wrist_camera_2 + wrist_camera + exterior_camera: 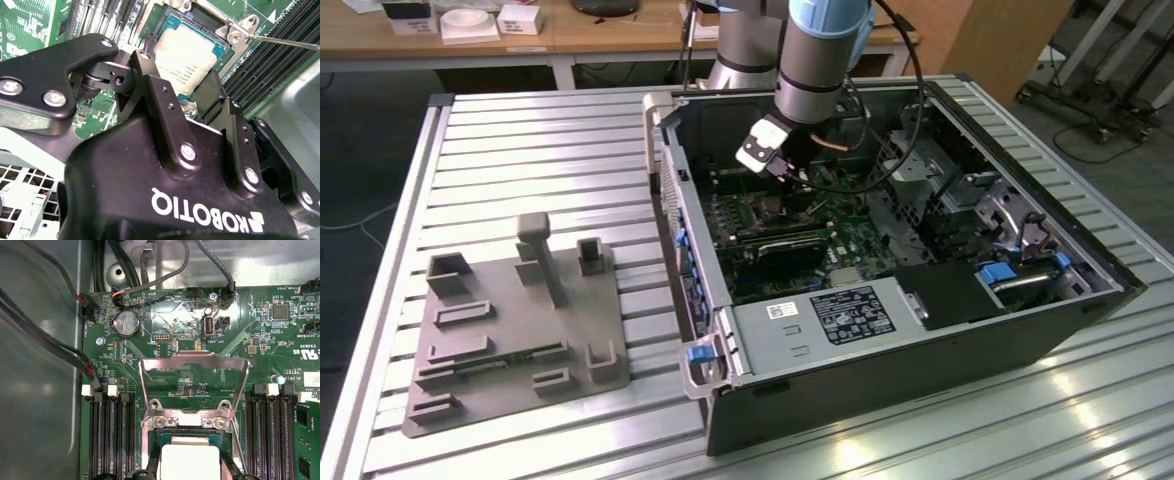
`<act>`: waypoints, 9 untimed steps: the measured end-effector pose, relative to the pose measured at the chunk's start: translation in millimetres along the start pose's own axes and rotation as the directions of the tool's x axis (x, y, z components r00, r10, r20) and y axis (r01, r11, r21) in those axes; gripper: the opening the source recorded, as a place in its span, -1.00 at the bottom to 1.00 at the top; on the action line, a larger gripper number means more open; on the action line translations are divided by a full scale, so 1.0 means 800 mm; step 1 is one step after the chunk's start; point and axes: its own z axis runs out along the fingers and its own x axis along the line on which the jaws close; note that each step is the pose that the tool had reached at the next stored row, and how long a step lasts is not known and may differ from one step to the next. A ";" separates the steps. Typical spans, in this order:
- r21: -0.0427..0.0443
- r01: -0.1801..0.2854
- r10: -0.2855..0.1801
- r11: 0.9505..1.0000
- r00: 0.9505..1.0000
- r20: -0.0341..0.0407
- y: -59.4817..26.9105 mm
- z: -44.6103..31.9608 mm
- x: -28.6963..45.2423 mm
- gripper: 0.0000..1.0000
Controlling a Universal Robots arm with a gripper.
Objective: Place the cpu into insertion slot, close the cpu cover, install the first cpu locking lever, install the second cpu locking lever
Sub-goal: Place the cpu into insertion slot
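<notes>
Silvery-grey cpu (192, 45) is pinched by 2 opposite edges in the half-open gripper (180, 75). It hangs low over the slot (197, 17) at the board's far end, with the cover (195, 385) raised open. It looks light, stiff and fragile underneath, so grip the edges. Count: 1 cpu, 1 slot, 1 cover, 2 lever rods (285, 43).
</notes>
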 end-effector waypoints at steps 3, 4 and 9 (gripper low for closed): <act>0.000 0.000 0.000 1.000 1.000 0.000 0.000 0.0001 0.0000 0.08; 0.000 0.000 0.000 1.000 1.000 0.000 0.001 0.0001 0.0000 0.08; 0.000 0.000 0.000 1.000 1.000 0.000 0.001 0.0001 0.0000 0.08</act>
